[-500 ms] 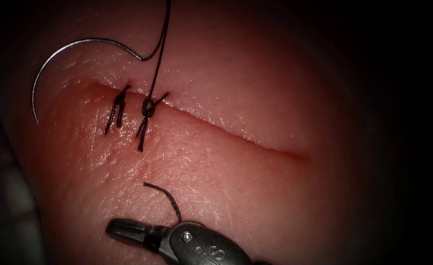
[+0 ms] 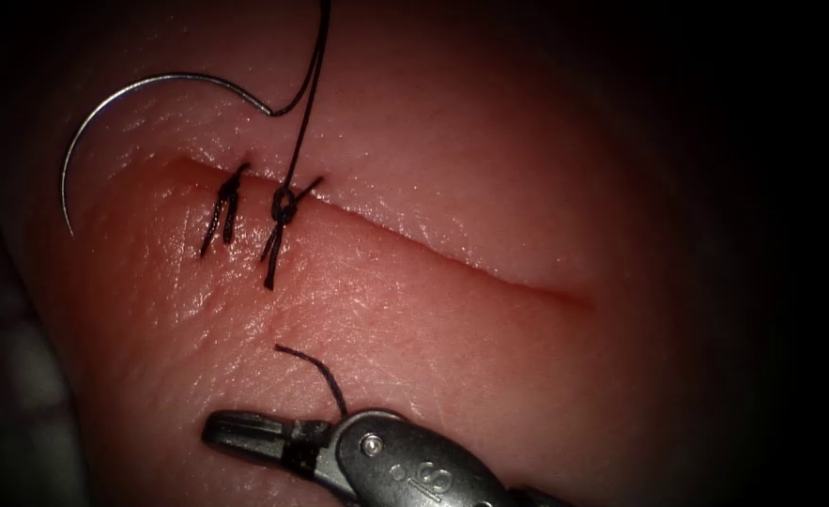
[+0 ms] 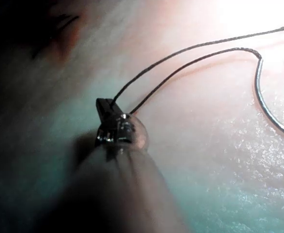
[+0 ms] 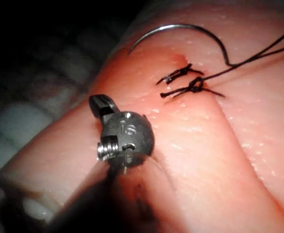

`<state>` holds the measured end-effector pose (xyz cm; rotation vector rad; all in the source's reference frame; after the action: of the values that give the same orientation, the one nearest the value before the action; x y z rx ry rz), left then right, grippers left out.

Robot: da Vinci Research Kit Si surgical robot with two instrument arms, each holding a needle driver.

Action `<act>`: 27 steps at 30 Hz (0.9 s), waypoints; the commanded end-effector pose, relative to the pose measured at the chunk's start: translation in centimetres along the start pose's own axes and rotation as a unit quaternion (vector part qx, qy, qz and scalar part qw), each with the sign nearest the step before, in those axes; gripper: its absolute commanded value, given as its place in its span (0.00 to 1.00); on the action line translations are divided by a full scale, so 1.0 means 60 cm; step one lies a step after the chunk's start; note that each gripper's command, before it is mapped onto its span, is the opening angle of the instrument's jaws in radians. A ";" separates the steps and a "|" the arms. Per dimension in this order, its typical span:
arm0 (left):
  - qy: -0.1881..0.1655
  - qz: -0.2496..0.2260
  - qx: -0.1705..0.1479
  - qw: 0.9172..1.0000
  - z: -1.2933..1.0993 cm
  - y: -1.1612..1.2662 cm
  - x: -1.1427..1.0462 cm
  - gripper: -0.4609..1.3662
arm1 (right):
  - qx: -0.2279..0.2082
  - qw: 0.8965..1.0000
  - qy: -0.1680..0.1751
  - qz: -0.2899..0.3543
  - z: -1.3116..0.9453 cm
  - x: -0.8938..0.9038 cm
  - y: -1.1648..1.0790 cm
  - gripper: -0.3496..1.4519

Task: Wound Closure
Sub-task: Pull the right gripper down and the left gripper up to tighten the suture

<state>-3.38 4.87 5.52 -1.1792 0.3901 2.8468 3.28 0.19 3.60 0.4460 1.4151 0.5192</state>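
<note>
The curved needle [image 2: 114, 99] lies free on the tissue [image 2: 489, 169] beyond the left end of the cut [image 2: 452, 253]; neither tool holds it and it is not in the tissue. Thread [image 2: 306, 84] runs from its tail and from the knot [image 2: 283, 205] up past the top edge. In the left wrist view the left tool [image 3: 104, 104] is shut on both strands of thread [image 3: 190, 48], with the needle [image 3: 265, 104] beyond. The right tool [image 2: 231, 430] hovers low over the tissue below the cut, jaws shut, pointing left. A short loose thread piece [image 2: 315, 371] ends at its wrist.
A finished stitch with cut ends [image 2: 226, 202] sits left of the knot. The right wrist view shows the right tool [image 4: 101, 103], both stitches [image 4: 196, 85] and the needle [image 4: 190, 26]. The tissue's edge drops off at the left [image 2: 48, 310].
The right tool's wrist has shifted slightly up and right, its jaws staying shut. The short thread piece moved with it a little. Needle and stitches are unmoved.
</note>
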 end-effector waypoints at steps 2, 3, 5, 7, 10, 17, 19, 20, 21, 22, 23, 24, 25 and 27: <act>0.000 0.000 0.000 1.000 0.0001 0.0000 -0.0001 0.06 | 0.002 1.000 0.002 -0.029 -0.0001 0.0007 0.0007 0.42; 0.000 0.000 0.000 1.000 0.0001 0.0000 -0.0001 0.06 | 0.003 0.999 0.002 -0.035 -0.0001 0.0009 0.0009 0.44; 0.000 0.000 0.000 1.000 0.0001 0.0000 -0.0001 0.06 | 0.008 0.999 0.005 -0.051 -0.0002 0.0017 0.0014 0.50; 0.000 0.000 0.000 1.000 0.0001 0.0000 -0.0001 0.06 | 0.013 0.998 0.007 -0.065 -0.0002 0.0025 0.0020 0.57; 0.000 0.000 -0.001 1.000 0.0002 0.0000 -0.0002 0.06 | 0.011 0.995 0.010 -0.097 0.0000 0.0037 0.0030 0.74; 0.000 0.000 0.000 1.000 0.0002 0.0000 -0.0003 0.06 | -0.001 0.983 0.014 -0.186 0.0012 0.0051 0.0067 0.83; 0.000 0.001 0.000 1.000 0.0002 0.0000 -0.0003 0.06 | -0.004 0.978 0.014 -0.208 0.0015 0.0051 0.0078 0.83; 0.000 0.001 0.000 1.000 0.0002 0.0001 -0.0003 0.06 | -0.006 0.976 0.014 -0.217 0.0017 0.0051 0.0083 0.83; 0.000 0.001 0.000 1.000 0.0002 0.0001 -0.0004 0.06 | -0.006 0.974 0.012 -0.228 0.0019 0.0051 0.0092 0.82; 0.000 0.001 0.000 1.000 0.0001 0.0002 -0.0004 0.06 | -0.007 0.972 0.012 -0.236 0.0020 0.0051 0.0096 0.82; 0.001 0.001 0.001 1.000 0.0001 0.0002 -0.0005 0.06 | -0.009 0.969 0.011 -0.247 0.0021 0.0051 0.0103 0.82; 0.001 0.001 0.001 1.000 0.0000 0.0002 -0.0005 0.06 | -0.009 0.965 0.008 -0.261 0.0022 0.0051 0.0113 0.82; 0.001 0.001 0.001 1.000 0.0000 0.0002 -0.0006 0.06 | -0.009 0.963 0.006 -0.269 0.0022 0.0051 0.0118 0.82; 0.002 0.001 0.001 1.000 -0.0001 0.0002 -0.0006 0.06 | -0.008 0.957 -0.001 -0.289 0.0023 0.0050 0.0125 0.81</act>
<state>-3.35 4.85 5.55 -1.1829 0.3959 2.8464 3.39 0.98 3.83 -0.0071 1.4512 0.0372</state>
